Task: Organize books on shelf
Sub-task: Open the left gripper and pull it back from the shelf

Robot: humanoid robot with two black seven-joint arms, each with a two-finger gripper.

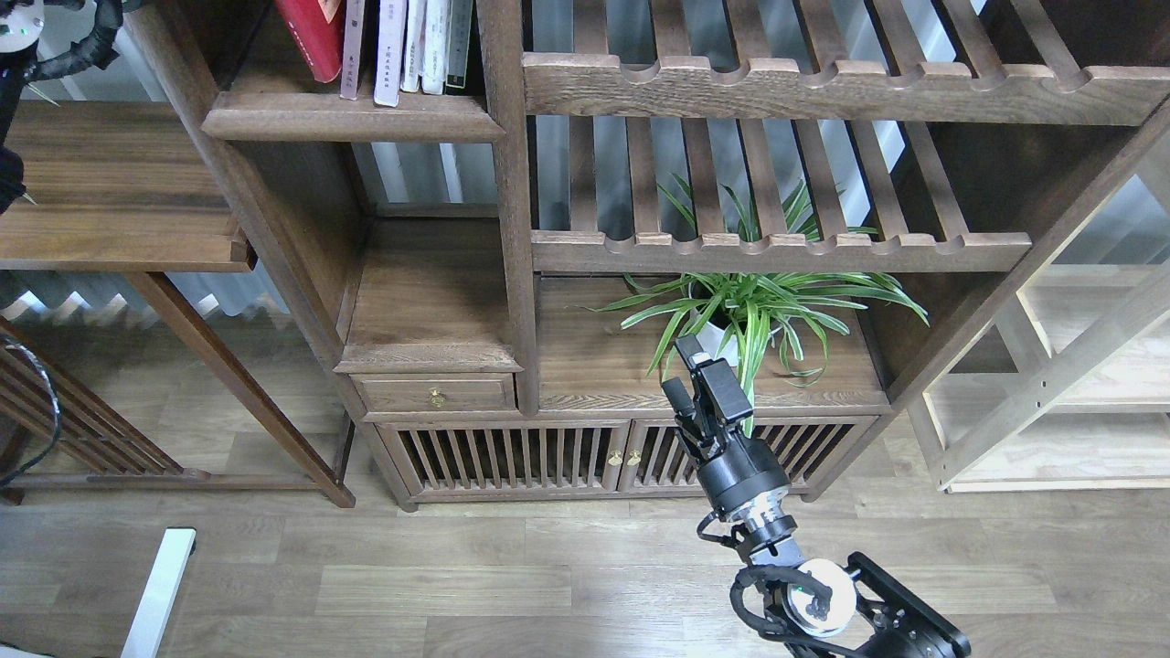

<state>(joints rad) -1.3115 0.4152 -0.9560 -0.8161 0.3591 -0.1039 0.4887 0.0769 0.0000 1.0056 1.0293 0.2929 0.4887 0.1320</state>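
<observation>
Several books stand on the dark-brown plank shelf (352, 117) at the top left, and the frame's top edge cuts them off. A red book (315, 37) leans at the left of the row. Beside it stand a pale lavender-white book (351, 50) and more pale books (390, 50). No maroon book can be made out. Only a piece of my left arm (55, 50) shows at the top-left corner; its gripper is out of view. My right gripper (684, 370) is low, in front of the cabinet, with its fingers apart and empty, far from the books.
A potted spider plant (745, 306) stands on the cabinet top just behind my right gripper. Slatted racks with scalloped rails (777, 249) are above it. A pale wood unit (1079, 384) stands at the right and a side table (110, 183) at the left. A small drawer (434, 393) sits under the low shelf.
</observation>
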